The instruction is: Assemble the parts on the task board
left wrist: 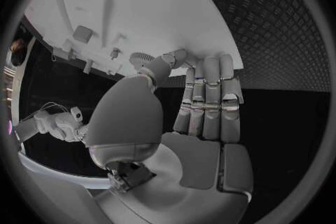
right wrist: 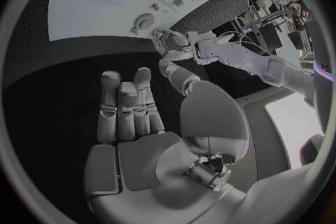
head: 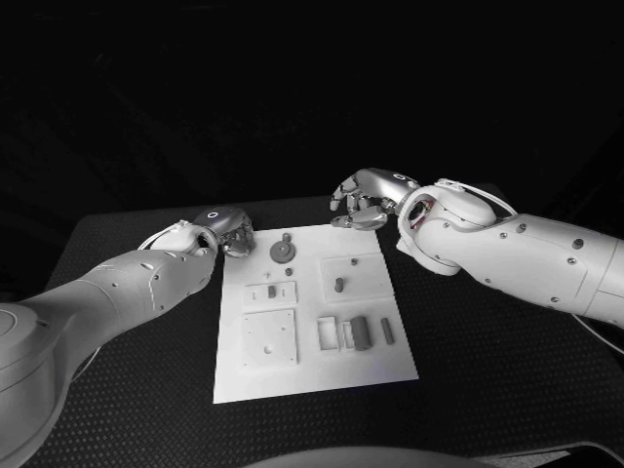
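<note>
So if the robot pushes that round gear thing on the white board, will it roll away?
Probably not. The round gear seems to lie flat on the white board, so a push would likely slide it rather than roll it. It looks small and stiff, so probably light. Tipped onto its edge it might roll. Neither the left hand nor the right hand holds anything.

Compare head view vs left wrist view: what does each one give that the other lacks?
Head view: all four edges of the task board, plus the left arm. Left wrist view: palm side of the left robot hand, fingers curled, holding nothing. Both: the round toothed part near that hand, and the right robot hand.
</note>
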